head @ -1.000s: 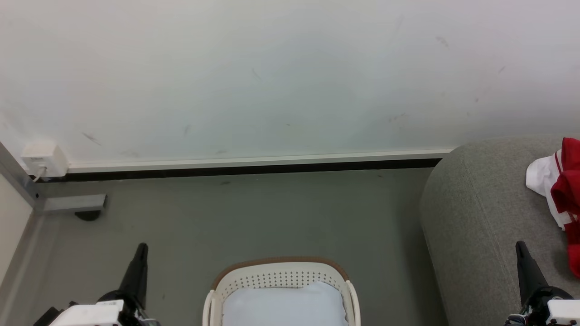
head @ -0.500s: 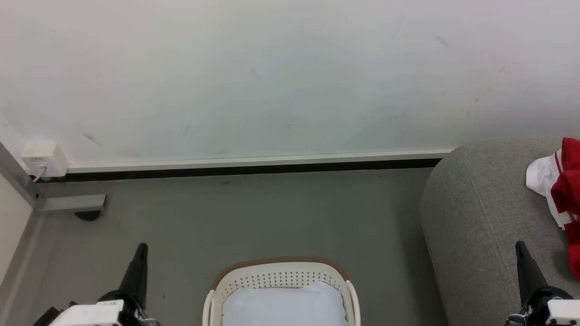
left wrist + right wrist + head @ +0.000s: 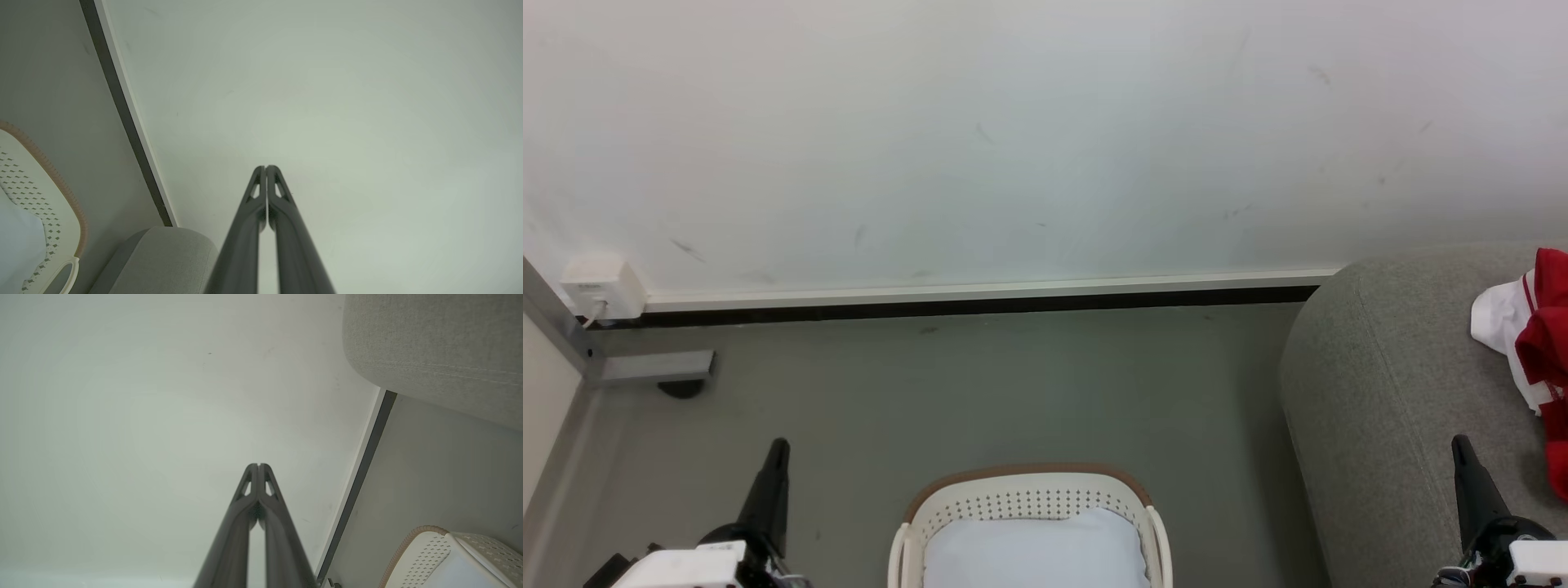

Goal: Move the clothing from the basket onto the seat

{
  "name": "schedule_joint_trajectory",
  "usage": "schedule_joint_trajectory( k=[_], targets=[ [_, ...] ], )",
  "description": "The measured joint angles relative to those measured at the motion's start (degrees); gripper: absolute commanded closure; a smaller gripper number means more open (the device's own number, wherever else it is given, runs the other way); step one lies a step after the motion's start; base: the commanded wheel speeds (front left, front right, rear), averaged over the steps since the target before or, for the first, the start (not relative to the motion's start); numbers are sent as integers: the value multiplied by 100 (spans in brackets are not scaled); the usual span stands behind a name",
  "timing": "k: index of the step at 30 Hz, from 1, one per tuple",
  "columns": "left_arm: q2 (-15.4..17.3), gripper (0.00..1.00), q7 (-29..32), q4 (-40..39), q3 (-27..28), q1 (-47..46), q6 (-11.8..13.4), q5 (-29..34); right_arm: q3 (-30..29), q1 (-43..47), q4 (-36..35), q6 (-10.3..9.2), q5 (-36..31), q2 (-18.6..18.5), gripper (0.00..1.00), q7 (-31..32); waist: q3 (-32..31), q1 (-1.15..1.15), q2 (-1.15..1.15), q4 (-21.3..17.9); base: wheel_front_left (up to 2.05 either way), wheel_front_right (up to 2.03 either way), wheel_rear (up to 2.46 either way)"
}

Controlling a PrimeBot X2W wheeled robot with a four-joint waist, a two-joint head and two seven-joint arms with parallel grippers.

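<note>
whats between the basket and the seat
Only bare grey floor: in the head view the basket and the seat stand apart, with nothing lying in the strip between them.

I stand in a plain indoor room that looks like a corner of a home, perhaps a living room. In front of me is a bare white wall (image 3: 1045, 139) with scuff marks, a white skirting board (image 3: 980, 290) and a smooth grey floor (image 3: 1013, 392). At my right is a grey fabric sofa seat (image 3: 1380, 384) with red and white clothing (image 3: 1547, 335) on it. A cream laundry basket (image 3: 1029, 498) stands on the floor, and a small socket box (image 3: 600, 287) sits low on the wall.
</note>
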Motion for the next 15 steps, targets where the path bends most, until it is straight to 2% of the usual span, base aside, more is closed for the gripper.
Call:
schedule_joint_trajectory(
  k=[15],
  targets=[
    [0,100,0,0,0,0,0,0,-7,0,0,0,-9,5,100,22,0,0,0,0,0,0,0]
  ],
)
